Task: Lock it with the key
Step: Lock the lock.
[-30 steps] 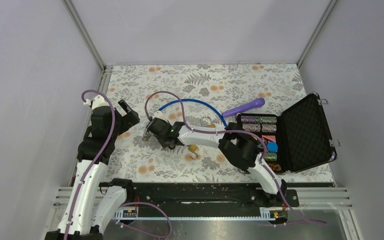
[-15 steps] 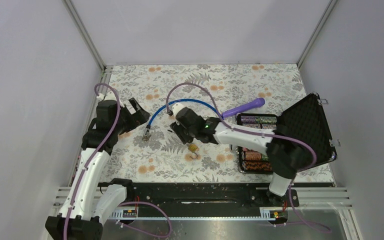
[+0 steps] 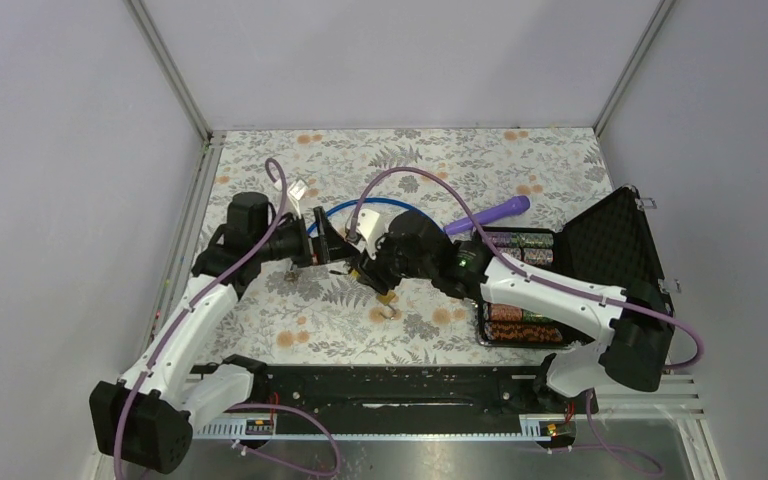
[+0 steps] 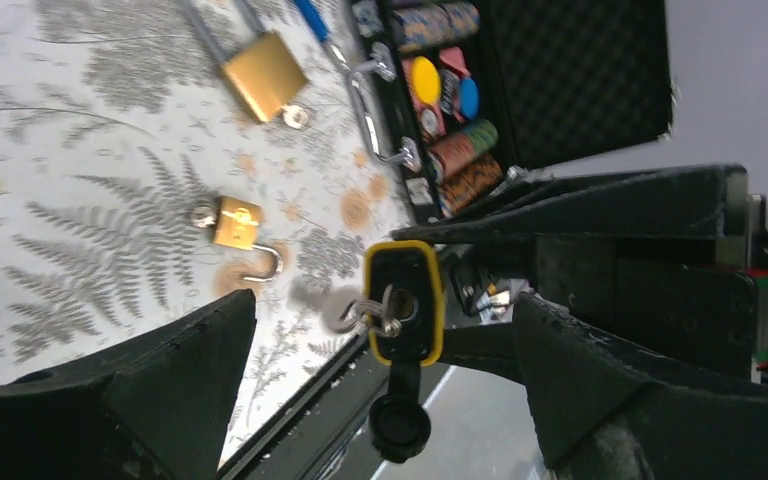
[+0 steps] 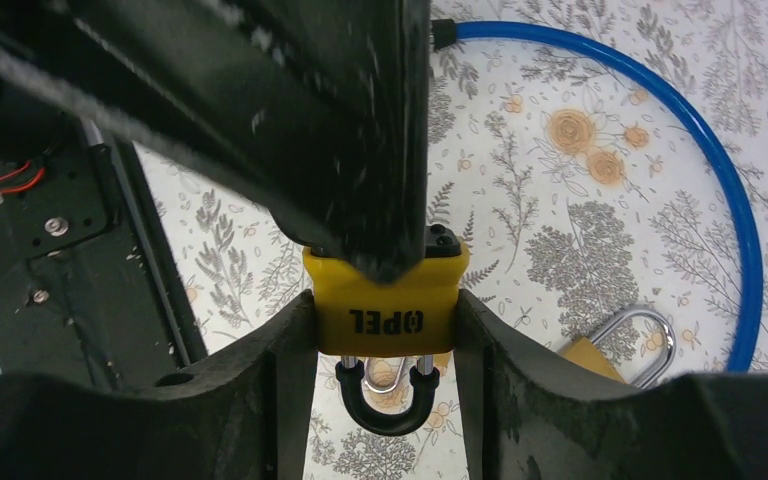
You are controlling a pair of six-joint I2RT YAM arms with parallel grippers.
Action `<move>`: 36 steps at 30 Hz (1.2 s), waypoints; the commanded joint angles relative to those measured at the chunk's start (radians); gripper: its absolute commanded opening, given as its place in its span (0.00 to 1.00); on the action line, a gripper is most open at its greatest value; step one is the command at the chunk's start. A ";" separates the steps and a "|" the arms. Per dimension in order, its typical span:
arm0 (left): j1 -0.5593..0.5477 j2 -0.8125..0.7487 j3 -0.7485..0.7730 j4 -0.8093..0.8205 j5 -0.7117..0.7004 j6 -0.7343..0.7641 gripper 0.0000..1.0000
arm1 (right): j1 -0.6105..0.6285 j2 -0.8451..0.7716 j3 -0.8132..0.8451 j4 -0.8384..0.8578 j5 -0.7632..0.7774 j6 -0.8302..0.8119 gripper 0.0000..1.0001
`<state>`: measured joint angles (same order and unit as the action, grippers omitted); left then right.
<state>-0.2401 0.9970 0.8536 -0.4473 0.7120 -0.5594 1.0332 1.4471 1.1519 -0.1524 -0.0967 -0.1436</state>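
Note:
My right gripper (image 5: 385, 335) is shut on a yellow padlock (image 5: 385, 312), its fingers pressing the two sides. The black-coated shackle (image 5: 384, 400) points toward the camera, and both legs enter the body. In the left wrist view the padlock's bottom face (image 4: 403, 302) shows a small silver key with a ring (image 4: 378, 314) sticking out of the keyhole. A black dust cap (image 4: 398, 425) hangs below it. My left gripper (image 4: 380, 312) stands wide open on either side of that face without touching it. From above, the left gripper (image 3: 332, 243) faces the right gripper (image 3: 368, 266) over the mat.
A small brass padlock (image 4: 235, 222) with an open shackle lies on the floral mat, with a bigger brass padlock (image 4: 260, 72) beyond it. A blue cable (image 3: 360, 205), a purple tool (image 3: 487, 214) and an open black case (image 3: 600, 265) of chips lie to the right.
My left arm has swung right, bringing its open gripper up to the padlock. The right gripper has risen higher above the mat, still holding the padlock.

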 commanded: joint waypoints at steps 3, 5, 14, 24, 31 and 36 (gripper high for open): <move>-0.072 0.002 -0.069 0.222 0.193 -0.061 0.99 | 0.004 -0.098 -0.010 0.037 -0.106 -0.076 0.40; -0.083 0.006 -0.076 0.230 0.204 -0.061 0.96 | 0.004 -0.114 -0.016 0.037 -0.114 -0.087 0.40; -0.090 0.017 -0.175 0.480 0.294 -0.206 0.83 | 0.004 -0.155 -0.038 0.027 -0.136 -0.181 0.40; -0.120 0.059 -0.189 0.504 0.310 -0.230 0.63 | 0.004 -0.136 0.010 -0.064 -0.175 -0.257 0.41; -0.137 0.074 -0.164 0.389 0.313 -0.154 0.68 | 0.004 -0.124 0.031 -0.086 -0.174 -0.270 0.41; -0.146 0.090 -0.149 0.334 0.294 -0.126 0.64 | 0.004 -0.127 0.034 -0.087 -0.180 -0.275 0.42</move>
<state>-0.3756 1.0756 0.6651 -0.0879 1.0000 -0.7334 1.0332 1.3289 1.1259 -0.2821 -0.2531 -0.3973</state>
